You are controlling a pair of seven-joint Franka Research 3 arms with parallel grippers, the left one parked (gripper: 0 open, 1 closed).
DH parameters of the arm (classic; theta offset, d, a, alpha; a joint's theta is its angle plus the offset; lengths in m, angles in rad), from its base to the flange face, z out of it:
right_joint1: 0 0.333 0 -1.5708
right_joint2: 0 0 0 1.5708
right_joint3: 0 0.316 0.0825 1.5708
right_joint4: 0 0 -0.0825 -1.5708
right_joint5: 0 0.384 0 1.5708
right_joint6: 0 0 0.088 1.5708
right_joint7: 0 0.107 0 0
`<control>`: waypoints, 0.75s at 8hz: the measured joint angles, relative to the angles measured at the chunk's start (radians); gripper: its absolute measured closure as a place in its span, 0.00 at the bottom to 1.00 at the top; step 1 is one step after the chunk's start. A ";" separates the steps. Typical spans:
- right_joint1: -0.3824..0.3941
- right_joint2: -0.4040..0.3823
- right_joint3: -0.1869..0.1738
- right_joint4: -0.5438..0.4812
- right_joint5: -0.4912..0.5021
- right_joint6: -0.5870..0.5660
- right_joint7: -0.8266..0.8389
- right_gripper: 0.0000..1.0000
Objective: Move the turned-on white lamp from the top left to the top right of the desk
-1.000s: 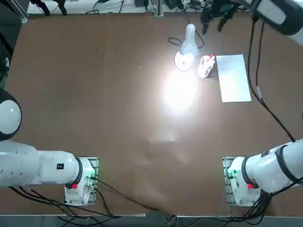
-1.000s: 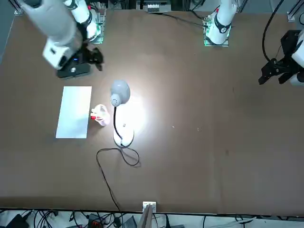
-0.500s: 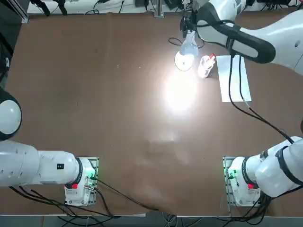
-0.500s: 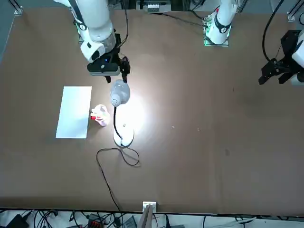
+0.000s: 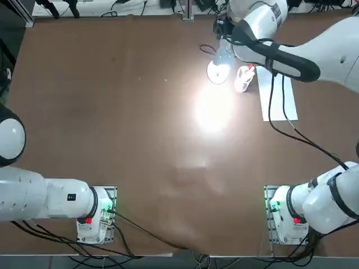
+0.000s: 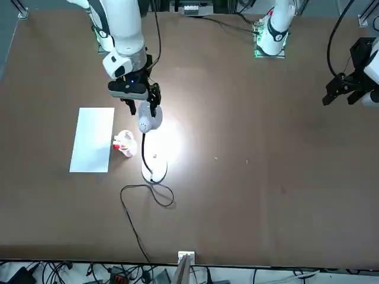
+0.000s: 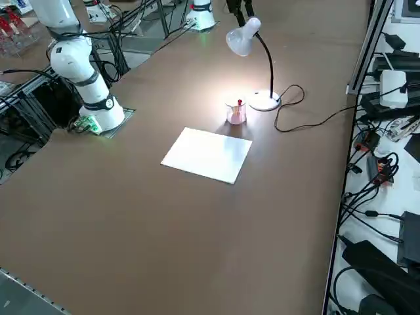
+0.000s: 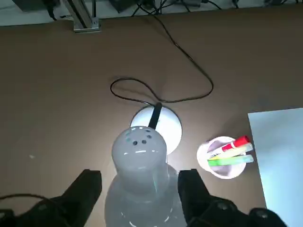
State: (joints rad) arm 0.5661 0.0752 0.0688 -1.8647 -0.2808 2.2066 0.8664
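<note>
The lamp (image 6: pixel 148 142) stands lit at the far edge of the desk (image 5: pixel 112 112) from the robot, right of the centre line in the top view, with a bright pool of light on the wood in front of it. Its disc base (image 8: pixel 158 127) sits flat; the black neck rises from it and carries the head (image 8: pixel 140 153) out over the desk toward the robot, so the head's long axis runs roughly from the far edge toward the arms.

The right gripper (image 8: pixel 139 189) is right at that head. In the wrist view you see the two fingers (image 8: pixel 87 189) spread wide, one on each side of the head, with a visible gap between pad and shell only on the left side. Nothing is clamped yet. The jaws stand across the head's long axis, which is the relation the closing move depends on.

Just beside the base, on the robot's right, is a small clear cup (image 5: pixel 243 77) with red and yellow items, and past it a white paper sheet (image 5: pixel 276 92). The cord (image 6: pixel 142 204) loops off the base toward the far edge.

Judgement: the step is the grasp on the head. The head is rounded and sits on a bending neck, so expect it to yield. Mind the cup when you carry the lamp right.
</note>
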 joint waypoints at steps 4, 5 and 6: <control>0.000 0.054 -0.003 -0.013 -0.071 0.063 0.022 0.01; 0.000 0.068 -0.004 -0.013 -0.084 0.068 0.024 0.01; 0.000 0.078 -0.005 -0.013 -0.089 0.071 0.025 0.04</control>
State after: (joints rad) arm 0.5661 0.1528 0.0641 -1.8778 -0.3693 2.2773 0.8911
